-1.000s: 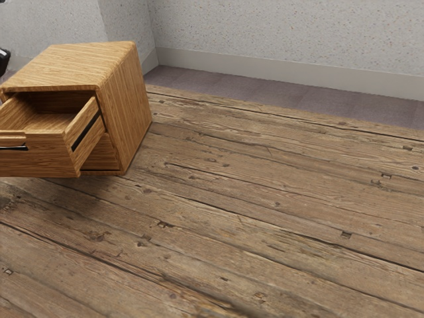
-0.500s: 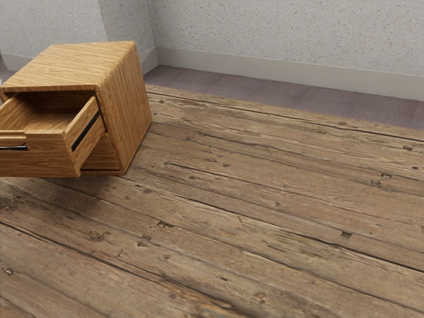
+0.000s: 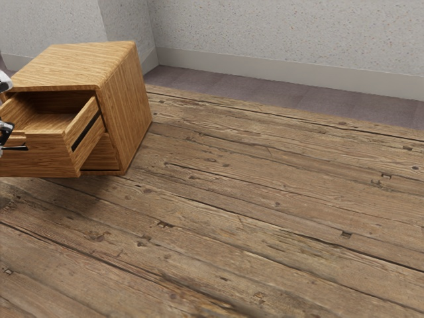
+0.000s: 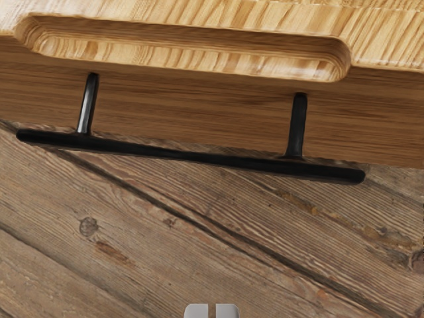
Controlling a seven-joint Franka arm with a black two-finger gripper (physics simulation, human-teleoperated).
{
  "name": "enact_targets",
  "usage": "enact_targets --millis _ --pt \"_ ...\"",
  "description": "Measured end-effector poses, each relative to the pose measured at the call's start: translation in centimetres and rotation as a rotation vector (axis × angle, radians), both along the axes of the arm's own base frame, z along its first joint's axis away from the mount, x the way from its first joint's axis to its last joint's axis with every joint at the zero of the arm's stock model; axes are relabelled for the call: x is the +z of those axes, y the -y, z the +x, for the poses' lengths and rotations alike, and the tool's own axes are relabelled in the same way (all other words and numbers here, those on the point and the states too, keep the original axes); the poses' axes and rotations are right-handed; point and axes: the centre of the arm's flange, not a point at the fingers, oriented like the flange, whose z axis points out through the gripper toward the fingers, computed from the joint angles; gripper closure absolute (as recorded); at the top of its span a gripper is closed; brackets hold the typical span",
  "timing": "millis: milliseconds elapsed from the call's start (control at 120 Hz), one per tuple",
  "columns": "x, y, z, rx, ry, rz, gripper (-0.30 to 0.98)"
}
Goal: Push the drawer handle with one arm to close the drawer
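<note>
Moved in at the exterior view's left edge: claw (image 4: 212, 311), near the black bar handle (image 4: 192, 157).
Its tips are drawn together, only a slit between them, out beyond the bar's far side from the open drawer (image 3: 40, 156); the handle lies between claw and drawer front. Farther toward the exterior view's right stands the wooden cabinet (image 3: 126, 106). With the bar's long axis crosswise, the push should probably run square to it, cabinetward.
</note>
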Motion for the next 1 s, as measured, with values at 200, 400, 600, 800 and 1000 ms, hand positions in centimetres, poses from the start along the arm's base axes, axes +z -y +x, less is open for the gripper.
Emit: enact_targets --millis 200,400,600,800,1000 --pt "-1.5 -0.7 1.6 0.000 0.024 0.019 0.79" --pt "-2.6 -2.3 2.2 0.020 0.046 0.039 0.79" --pt "-3.5 -3.2 3.1 0.023 0.078 0.068 0.78" --pt "-4.0 -3.6 4.4 0.016 0.133 0.100 0.79" --pt "-4.4 -4.2 5.6 0.004 0.182 0.138 0.79"
